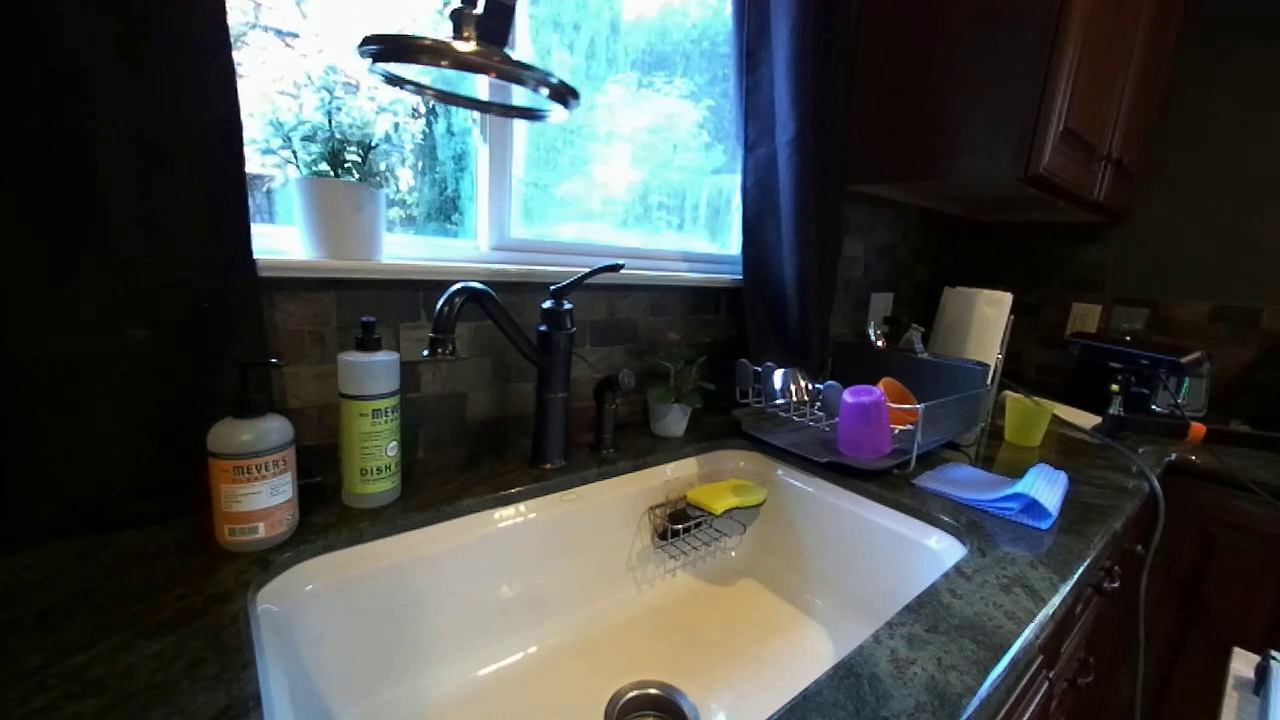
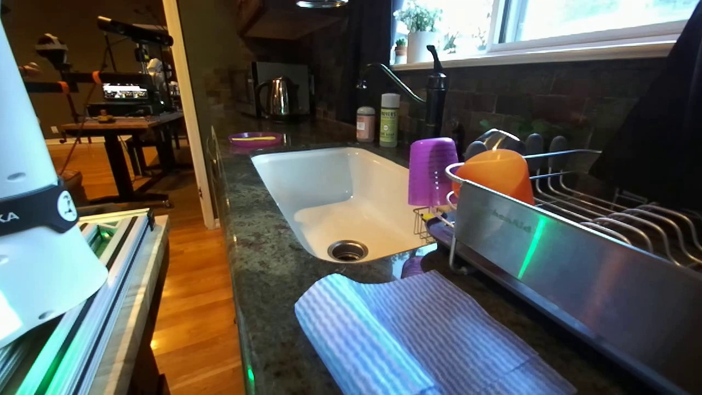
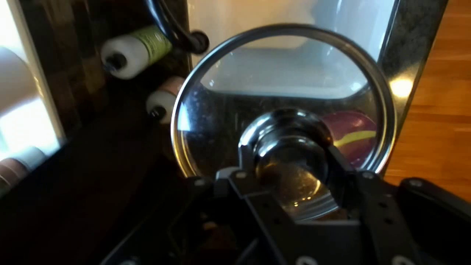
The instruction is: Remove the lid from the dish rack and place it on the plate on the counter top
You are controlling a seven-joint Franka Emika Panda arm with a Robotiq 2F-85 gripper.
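The lid is round clear glass with a metal rim and a shiny centre knob. It hangs in the air, slightly tilted, in an exterior view [image 1: 470,62]. Only its edge shows in an exterior view [image 2: 322,3]. In the wrist view the lid [image 3: 215,125] spans the middle. My gripper [image 3: 290,158] is shut on its knob, one finger on each side. A purple plate [image 2: 241,141] with a yellow strip lies on the dark counter top [image 2: 258,219] beyond the sink. The plate [image 3: 347,123] shows through the lid's glass. The dish rack [image 1: 945,425] [image 2: 504,241] holds a purple cup and an orange one.
The white sink [image 1: 420,610] [image 2: 329,159] lies between rack and plate. A black faucet [image 1: 553,390], two soap bottles [image 1: 369,430] [image 1: 252,485] and a kettle [image 2: 281,99] stand near the wall. A blue cloth [image 2: 417,329] lies beside the rack.
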